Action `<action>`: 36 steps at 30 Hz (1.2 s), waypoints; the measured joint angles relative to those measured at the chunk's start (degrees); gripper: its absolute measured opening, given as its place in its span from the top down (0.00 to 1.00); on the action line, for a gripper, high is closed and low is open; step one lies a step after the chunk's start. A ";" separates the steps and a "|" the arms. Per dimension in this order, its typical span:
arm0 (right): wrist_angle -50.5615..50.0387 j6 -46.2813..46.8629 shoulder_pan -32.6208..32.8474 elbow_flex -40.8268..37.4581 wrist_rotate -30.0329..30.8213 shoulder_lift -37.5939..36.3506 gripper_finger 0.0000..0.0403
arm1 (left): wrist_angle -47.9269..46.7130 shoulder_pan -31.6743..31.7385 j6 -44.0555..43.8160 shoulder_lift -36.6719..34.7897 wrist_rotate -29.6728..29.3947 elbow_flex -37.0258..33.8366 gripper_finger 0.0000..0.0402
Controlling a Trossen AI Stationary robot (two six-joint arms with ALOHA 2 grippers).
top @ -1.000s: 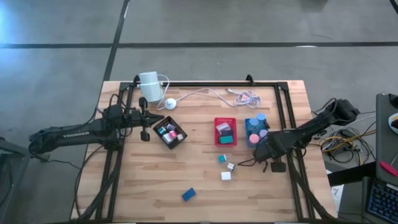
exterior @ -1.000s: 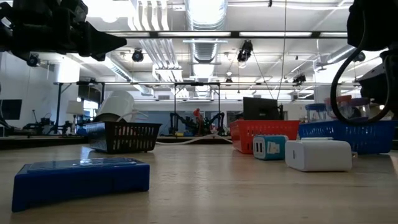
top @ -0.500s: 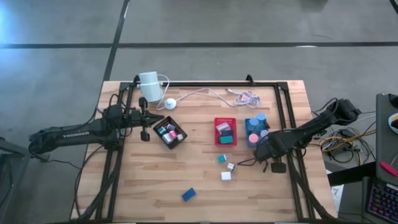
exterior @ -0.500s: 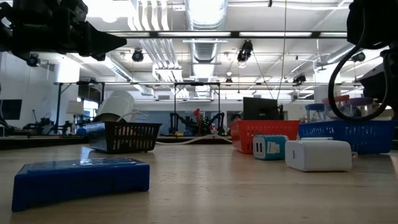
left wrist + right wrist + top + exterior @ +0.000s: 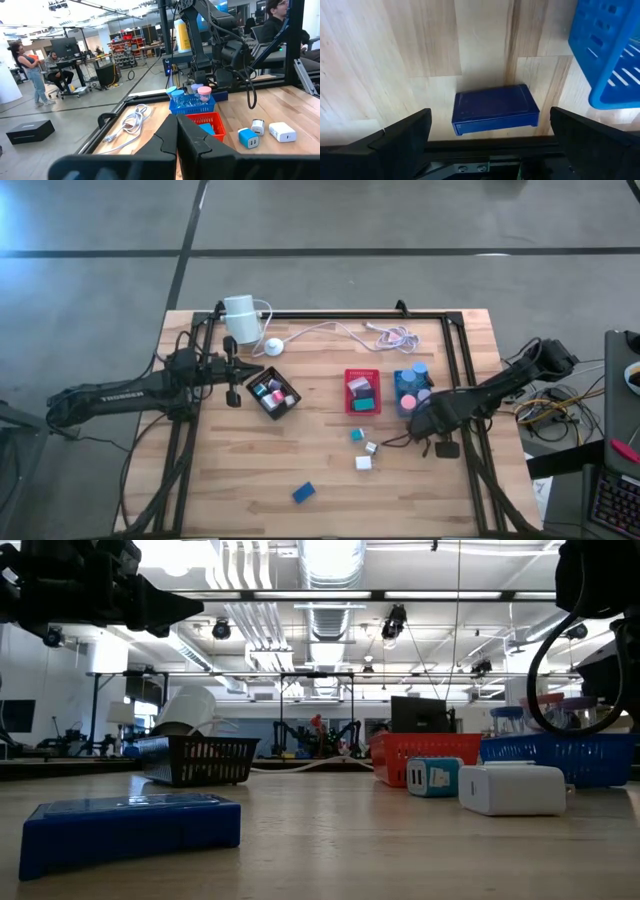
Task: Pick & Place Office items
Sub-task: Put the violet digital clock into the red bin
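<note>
Several office items lie loose on the wooden table: a teal block (image 5: 356, 435), a small grey piece (image 5: 371, 447), a white block (image 5: 363, 463) and a blue block (image 5: 304, 492). More fill the black tray (image 5: 273, 392), the red tray (image 5: 362, 391) and the blue tray (image 5: 411, 388). My right gripper (image 5: 425, 425) points down, open, just in front of the blue tray. A dark blue block (image 5: 495, 108) lies flat on the table between its fingers, apart from both. My left gripper (image 5: 255, 370) hangs level and shut beside the black tray, holding nothing.
A white cylinder (image 5: 240, 320) with its white cable (image 5: 340, 332) lies at the far edge. A black frame rail (image 5: 330, 315) runs along the far side and down both sides. In the room beyond the table, people (image 5: 37, 75) show.
</note>
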 joint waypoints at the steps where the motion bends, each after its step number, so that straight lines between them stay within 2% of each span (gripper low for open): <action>1: 0.02 0.18 0.00 0.07 -0.01 0.00 0.01 | 0.00 0.00 0.00 0.00 0.00 0.00 0.99; 10: 0.56 6.79 0.02 -0.03 -0.44 0.14 0.01 | 0.00 0.00 -0.02 -0.02 0.00 0.00 0.99; 26: 1.68 2.25 3.66 -0.01 1.07 -0.04 0.01 | 0.20 -0.04 -0.02 -0.02 0.02 0.00 0.99; 36: 2.07 9.68 3.94 0.71 0.39 -0.04 0.01 | 0.20 -0.04 -0.02 -0.02 0.04 0.00 0.99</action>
